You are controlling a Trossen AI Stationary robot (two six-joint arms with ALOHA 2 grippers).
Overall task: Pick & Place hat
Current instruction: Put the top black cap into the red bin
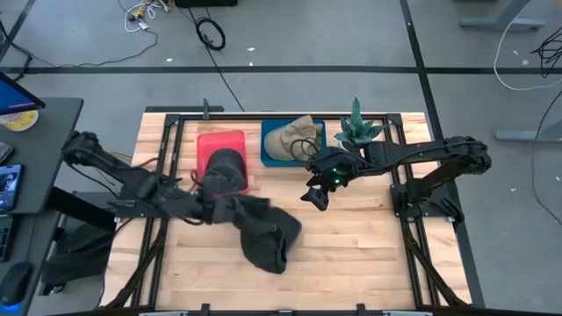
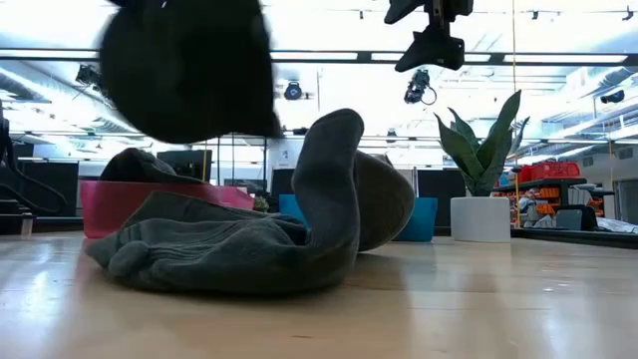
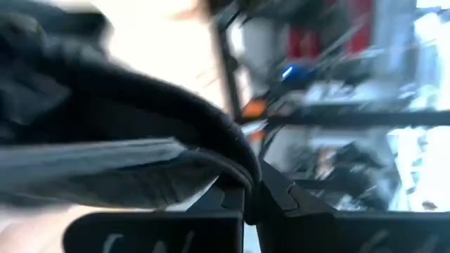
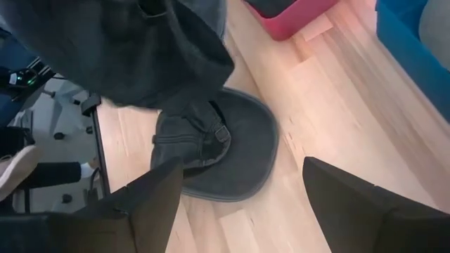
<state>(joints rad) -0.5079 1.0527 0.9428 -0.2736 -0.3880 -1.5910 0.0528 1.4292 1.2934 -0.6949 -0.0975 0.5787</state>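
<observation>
My left gripper (image 1: 209,212) is shut on a dark hat (image 2: 189,70), which hangs above the table's middle; the right wrist view shows it too (image 4: 140,56). Below it a grey hat (image 1: 268,241) lies crumpled on the wood, its round brim (image 4: 246,154) tilted up off the table. Another dark hat (image 1: 225,168) sits in the red bin (image 1: 211,140). My right gripper (image 1: 316,195) hovers open above the table, right of the hats, with nothing between its fingers. My left gripper pinches an edge of the dark hat (image 3: 235,172) between its two shut fingers. It comes from the table's left, nearly level and slanting a little down. The hat is lifted clear of the table and hangs beside and below the fingers.
A blue bin (image 1: 268,145) holding a tan hat (image 1: 294,136) stands at the far middle, beside the red bin. A potted plant (image 1: 356,132) stands to its right. Bare wood lies at the near right of the table (image 1: 369,254).
</observation>
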